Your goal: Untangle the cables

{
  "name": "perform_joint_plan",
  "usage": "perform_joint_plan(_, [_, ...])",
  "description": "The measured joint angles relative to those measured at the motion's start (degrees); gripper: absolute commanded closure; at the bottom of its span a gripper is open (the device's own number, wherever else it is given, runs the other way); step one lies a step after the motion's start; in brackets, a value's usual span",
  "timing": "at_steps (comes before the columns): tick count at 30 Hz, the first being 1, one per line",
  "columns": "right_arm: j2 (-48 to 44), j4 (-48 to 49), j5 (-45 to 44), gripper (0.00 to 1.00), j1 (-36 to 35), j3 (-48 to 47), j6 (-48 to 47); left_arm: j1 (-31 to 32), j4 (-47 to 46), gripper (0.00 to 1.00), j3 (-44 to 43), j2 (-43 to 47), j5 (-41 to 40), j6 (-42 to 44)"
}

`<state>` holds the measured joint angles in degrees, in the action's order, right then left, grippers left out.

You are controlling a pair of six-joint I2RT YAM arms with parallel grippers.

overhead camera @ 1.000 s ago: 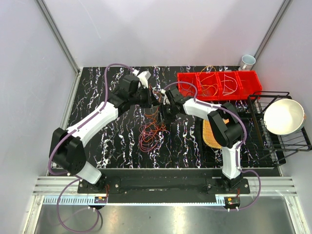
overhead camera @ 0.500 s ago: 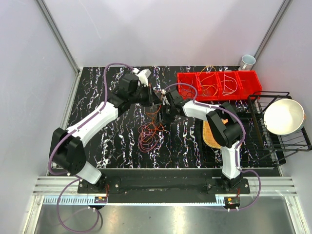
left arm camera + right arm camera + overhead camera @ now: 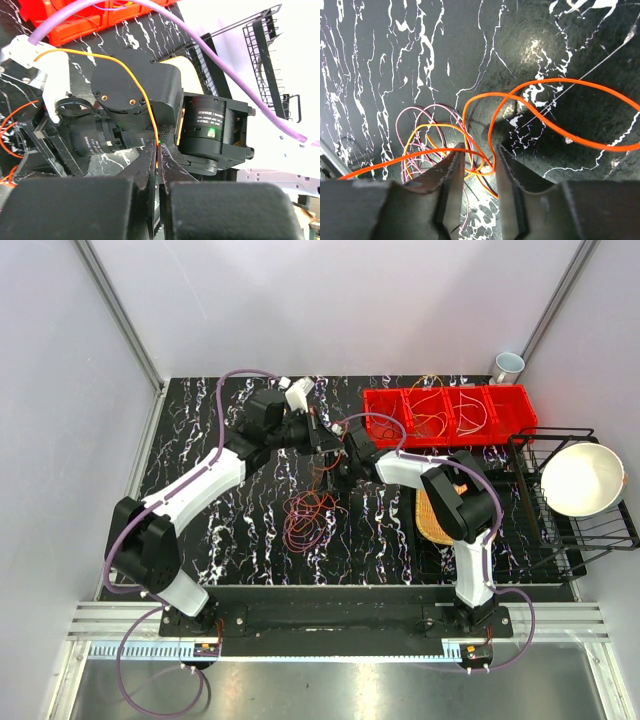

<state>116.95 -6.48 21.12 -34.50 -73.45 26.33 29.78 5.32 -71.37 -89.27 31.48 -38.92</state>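
While the black marbled table (image 3: 380,530) bore the tangled cables (image 3: 308,518) near its middle, the left claw (image 3: 158,150) was clamped on a yellow-orange wire (image 3: 125,67); the right claw (image 3: 477,152) stood apart above orange loops (image 3: 545,110).

Overhead view: bright, even light from above, sharp throughout, with soft shadows under the arms on the table (image 3: 190,440). Left wrist view: left hand (image 3: 157,155) a dark blur, far right washed out white. Right wrist view: right hand (image 3: 477,150) soft, cables (image 3: 560,135) crisp, shadowed beside a pale glare patch.
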Motion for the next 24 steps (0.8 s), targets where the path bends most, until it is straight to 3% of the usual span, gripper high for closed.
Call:
perform_joint_plan(4, [0.2, 0.28, -0.02, 1.0, 0.0, 0.24, 0.48, 0.0, -0.55, 1.0, 0.63, -0.15, 0.68, -0.39])
perform_joint_plan(7, [0.35, 0.24, -0.02, 1.0, 0.0, 0.42, 0.66, 0.0, -0.55, 0.98, 0.66, -0.17, 0.85, -0.37])
perform_joint_plan(9, [0.35, 0.26, -0.04, 1.0, 0.0, 0.42, 0.76, 0.0, -0.28, 0.81, 0.66, -0.17, 0.72, -0.13])
perform_joint_plan(11, [0.35, 0.2, -0.04, 1.0, 0.0, 0.42, 0.81, 0.0, 1.25, 0.71, 0.59, -0.15, -0.28, 0.79])
perform_joint_plan(12, [0.35, 0.11, -0.07, 1.0, 0.0, 0.42, 0.9, 0.0, 2.69, 0.55, 0.46, -0.13, -0.98, 1.31])
perform_joint_plan(15, [-0.07, -1.53, -0.11, 1.0, 0.02, -0.04, 1.03, 0.0, 8.5, 0.22, -0.35, 0.72, -4.92, 3.56])
perform_joint_plan(17, [-1.38, -3.96, -0.15, 1.0, 0.2, -0.79, 1.16, -0.11, 13.11, 0.09, -0.76, 2.91, -8.61, 5.42])
perform_joint_plan(19, [-3.72, -6.95, -0.33, 1.0, 0.61, -2.49, 1.25, -0.48, 17.38, 0.01, -0.94, 6.73, -12.2, 7.21])
perform_joint_plan(24, [-11.65, -12.07, -0.63, 1.0, 3.5, -9.86, 1.29, -3.06, 24.94, 0.01, -0.9, 19.96, -19.61, 11.19])
